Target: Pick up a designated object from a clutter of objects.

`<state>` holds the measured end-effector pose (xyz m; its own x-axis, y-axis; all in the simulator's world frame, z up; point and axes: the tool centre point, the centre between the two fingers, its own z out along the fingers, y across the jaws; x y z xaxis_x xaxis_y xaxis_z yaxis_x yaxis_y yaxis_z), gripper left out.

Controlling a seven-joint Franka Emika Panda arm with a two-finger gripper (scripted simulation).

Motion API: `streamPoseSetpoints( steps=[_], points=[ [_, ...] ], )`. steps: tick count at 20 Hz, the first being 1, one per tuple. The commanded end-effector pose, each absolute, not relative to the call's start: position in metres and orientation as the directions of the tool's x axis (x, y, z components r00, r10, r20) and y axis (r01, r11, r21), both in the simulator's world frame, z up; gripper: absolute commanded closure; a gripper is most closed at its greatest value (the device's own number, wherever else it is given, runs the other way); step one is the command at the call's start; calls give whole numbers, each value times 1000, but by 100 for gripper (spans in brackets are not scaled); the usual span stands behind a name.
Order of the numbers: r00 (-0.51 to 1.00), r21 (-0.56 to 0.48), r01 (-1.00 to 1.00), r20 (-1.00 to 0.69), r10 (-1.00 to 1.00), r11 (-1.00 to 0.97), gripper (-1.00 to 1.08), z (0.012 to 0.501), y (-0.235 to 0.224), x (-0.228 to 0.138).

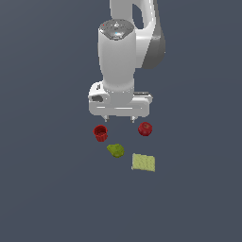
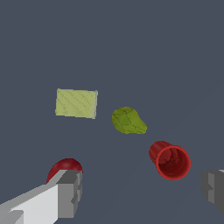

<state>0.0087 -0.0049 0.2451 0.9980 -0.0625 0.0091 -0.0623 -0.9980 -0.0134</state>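
The small red ribbed cup (image 1: pixel 100 133) (image 2: pixel 169 160) stands on the dark floor, its hollow dark-red inside showing. My gripper (image 1: pixel 118 117) (image 2: pixel 140 192) hovers above and just behind the clutter, open and empty. One finger (image 2: pixel 65 197) partly hides the round red apple (image 2: pixel 65 167) (image 1: pixel 145 128). In the wrist view the cup lies between the two fingers, nearer the other finger (image 2: pixel 213 189). In the exterior view the cup sits below the finger on that view's left, apart from it.
A green pear-like lump (image 1: pixel 116 150) (image 2: pixel 127 120) lies in front of the cup, and a flat yellow-green square pad (image 1: pixel 143 162) (image 2: pixel 76 103) lies beyond it toward the exterior view's right. Everything rests on a plain dark grey floor.
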Motion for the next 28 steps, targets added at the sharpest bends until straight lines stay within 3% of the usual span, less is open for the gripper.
streamPoseSetpoints(
  steps=[1,14,28],
  points=[
    [994,-16,-111,7,-111,-994,-92,221,-21,4],
    [942,-7,-335,0,-335,-942,-92,119,-93,-42],
    [923,0,-385,-1,-385,-923,-92,96,-109,-58]
  ],
)
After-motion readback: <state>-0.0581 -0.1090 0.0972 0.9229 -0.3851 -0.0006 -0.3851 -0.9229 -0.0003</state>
